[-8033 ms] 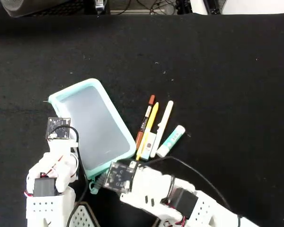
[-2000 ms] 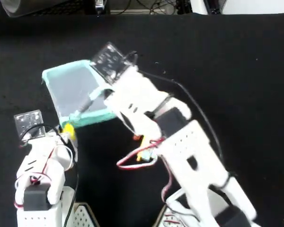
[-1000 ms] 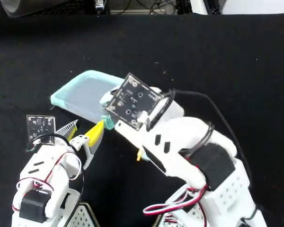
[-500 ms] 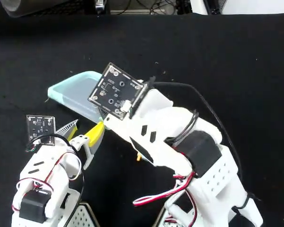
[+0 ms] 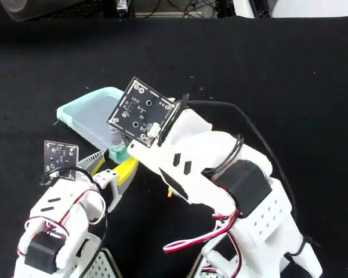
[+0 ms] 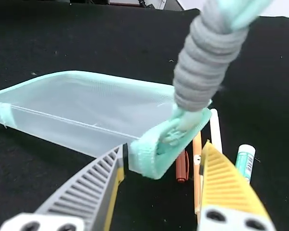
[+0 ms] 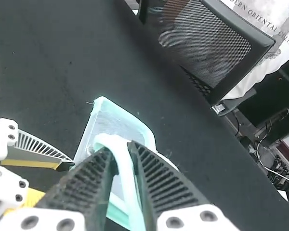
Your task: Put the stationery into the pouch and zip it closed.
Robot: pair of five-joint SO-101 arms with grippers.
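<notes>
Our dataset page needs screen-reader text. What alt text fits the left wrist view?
The left gripper, open, straddles a raised corner of the mint mesh pouch, from which a grey cord rises. Beyond it, pens and a glue stick lie on the black table.

In the high view the white right arm [image 5: 197,145] hides the near end of the translucent mint-green mesh pouch [image 5: 87,113] and the stationery [image 5: 170,193] save one orange tip. In the left wrist view a blurred grey ribbed strap [image 6: 207,57] runs off the top edge.

Capital lettering across white sheet [image 7: 275,39]; glue stick [image 6: 244,162] label unreadable.
</notes>
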